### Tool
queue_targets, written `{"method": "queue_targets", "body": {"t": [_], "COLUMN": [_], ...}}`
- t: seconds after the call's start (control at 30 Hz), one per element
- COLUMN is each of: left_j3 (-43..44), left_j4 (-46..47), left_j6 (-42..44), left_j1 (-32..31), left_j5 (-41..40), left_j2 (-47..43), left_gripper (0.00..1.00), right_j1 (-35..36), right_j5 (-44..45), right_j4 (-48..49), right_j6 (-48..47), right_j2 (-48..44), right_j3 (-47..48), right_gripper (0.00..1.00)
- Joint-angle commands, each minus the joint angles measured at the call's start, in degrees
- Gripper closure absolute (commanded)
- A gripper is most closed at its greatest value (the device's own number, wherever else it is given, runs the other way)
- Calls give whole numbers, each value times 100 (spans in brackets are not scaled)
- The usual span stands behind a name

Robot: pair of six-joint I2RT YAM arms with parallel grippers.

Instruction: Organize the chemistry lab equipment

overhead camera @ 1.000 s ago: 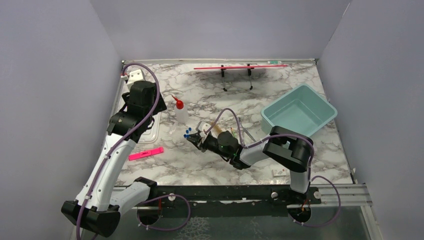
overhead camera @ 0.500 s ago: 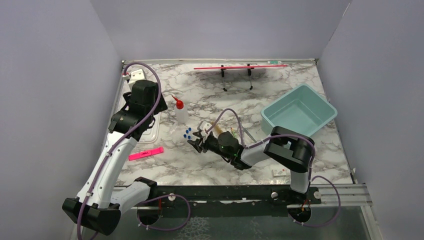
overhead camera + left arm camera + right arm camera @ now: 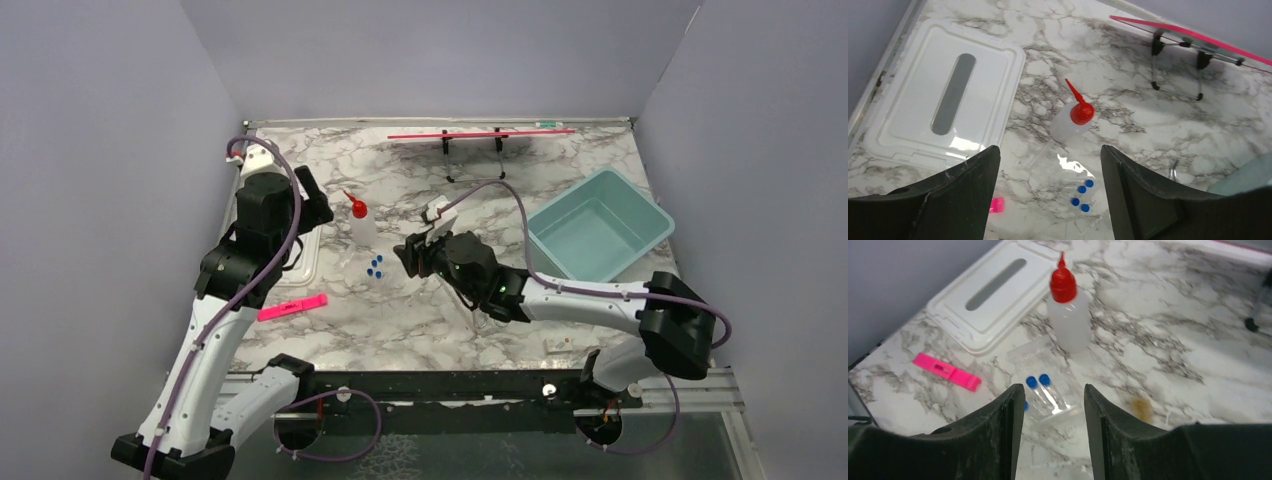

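Note:
The clear squeeze bottle with a red nozzle (image 3: 360, 222) stands upright left of the table's middle. Several blue-capped clear tubes (image 3: 376, 267) sit in clear plastic just in front of it. My right gripper (image 3: 406, 255) hovers open and empty just right of the tubes; in the right wrist view (image 3: 1052, 390) the tubes (image 3: 1040, 390) lie beyond its tips and the bottle (image 3: 1068, 315) farther on. A blurred tan brush (image 3: 1142, 407) lies to the right. My left gripper (image 3: 318, 203) is open and empty above the table, left of the bottle (image 3: 1073, 117) and tubes (image 3: 1082, 195).
A white lid (image 3: 300, 258) lies flat at the left edge, with the flat pink strip (image 3: 292, 307) in front of it. A teal bin (image 3: 640, 235) stands at the right. The long red rod on its black stand (image 3: 480, 133) is at the back.
My right gripper has pulled back to the right and up from the tubes, which stay on the table. My left gripper has risen slightly.

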Motion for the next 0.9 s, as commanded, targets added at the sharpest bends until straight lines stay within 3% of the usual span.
{"method": "queue_targets", "body": {"t": [0.0, 0.17, 0.33, 0.53, 0.87], "left_j3": [-137, -240, -366, -447, -68], "left_j4": [507, 897, 1432, 1861, 1050], "left_j6": [-21, 68, -1, -296, -1004], "left_j1": [-173, -222, -222, -224, -218], "left_j5": [999, 2144, 2552, 1918, -190], "left_j2": [-239, -281, -157, 211, 466], "left_gripper": [23, 21, 20, 20, 20], "right_j1": [-74, -541, -945, -1097, -1086], "right_j5": [1238, 1014, 481, -73, -783], "right_j4": [-3029, -4897, -5108, -5023, -4661], "right_j6": [992, 2164, 2170, 1453, 812], "right_j2": [-361, -299, 146, 932, 2044], "right_j3": [434, 637, 568, 1271, 3274], "right_gripper": [49, 48, 47, 48, 31]}}
